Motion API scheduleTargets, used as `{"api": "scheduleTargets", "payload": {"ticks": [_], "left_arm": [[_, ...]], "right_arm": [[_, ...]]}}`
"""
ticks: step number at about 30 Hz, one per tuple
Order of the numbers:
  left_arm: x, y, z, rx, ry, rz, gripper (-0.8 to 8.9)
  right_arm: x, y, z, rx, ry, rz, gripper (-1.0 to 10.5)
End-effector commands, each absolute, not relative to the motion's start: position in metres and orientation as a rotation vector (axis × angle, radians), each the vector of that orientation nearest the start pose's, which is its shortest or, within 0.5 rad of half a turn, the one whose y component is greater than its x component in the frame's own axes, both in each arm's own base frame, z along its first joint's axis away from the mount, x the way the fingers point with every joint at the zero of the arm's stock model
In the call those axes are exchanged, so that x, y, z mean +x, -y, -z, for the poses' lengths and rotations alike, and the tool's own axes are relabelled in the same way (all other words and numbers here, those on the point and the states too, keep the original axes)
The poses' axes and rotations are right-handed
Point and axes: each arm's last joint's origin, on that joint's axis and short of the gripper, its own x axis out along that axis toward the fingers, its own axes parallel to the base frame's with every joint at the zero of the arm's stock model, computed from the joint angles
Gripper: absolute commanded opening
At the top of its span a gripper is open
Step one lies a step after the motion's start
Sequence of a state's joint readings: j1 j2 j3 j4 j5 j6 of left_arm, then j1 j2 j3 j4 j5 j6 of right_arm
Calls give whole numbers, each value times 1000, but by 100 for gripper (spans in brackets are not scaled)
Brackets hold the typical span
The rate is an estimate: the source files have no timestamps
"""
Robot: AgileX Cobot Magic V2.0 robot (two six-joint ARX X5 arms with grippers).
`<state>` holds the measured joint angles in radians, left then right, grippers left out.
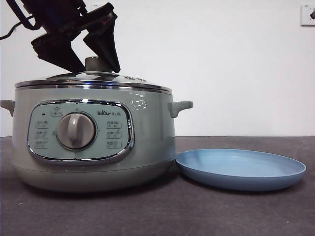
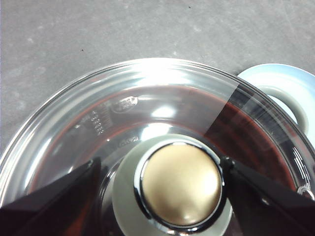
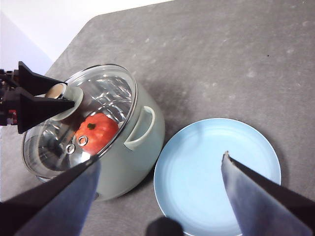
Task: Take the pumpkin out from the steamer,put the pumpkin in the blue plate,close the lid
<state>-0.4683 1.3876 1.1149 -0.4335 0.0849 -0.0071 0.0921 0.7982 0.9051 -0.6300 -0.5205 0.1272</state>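
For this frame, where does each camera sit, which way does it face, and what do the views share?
Front: low at table height, looking level at the steamer and blue plate; the left end effector reaches in from the top left corner.
Left wrist: straight above the lid, looking down; its open jaws flank the knob.
Right wrist: high, looking down at an angle on steamer, plate and the pumpkin under the glass; right end effector open, empty.
Shared: all show lid, knob and plate.
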Motion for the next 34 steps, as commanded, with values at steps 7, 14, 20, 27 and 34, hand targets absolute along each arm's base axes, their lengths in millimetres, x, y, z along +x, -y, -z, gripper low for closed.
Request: {"api": "scheduleTargets", "payload": {"ticks": [7,14,20,27,34], "left_arm": [[264,139,-291,146,-705,538,27],[264,139,-292,147,-702,538,-9],[258,136,-303,138,-656,537,-9],[234,123,-337,113,-526,538,-9],[198,100,-371,146,-379,412,-9]], "right_arm": [[152,-28,-333,236,-553,-562,410],[152,-29,-333,236,-553,-562,410],[152,-29,-334,235,-545,-564,410],[157,-30,-336,228,-505,-581,410],[174,-51,-333,199,-515,-681,411]]}}
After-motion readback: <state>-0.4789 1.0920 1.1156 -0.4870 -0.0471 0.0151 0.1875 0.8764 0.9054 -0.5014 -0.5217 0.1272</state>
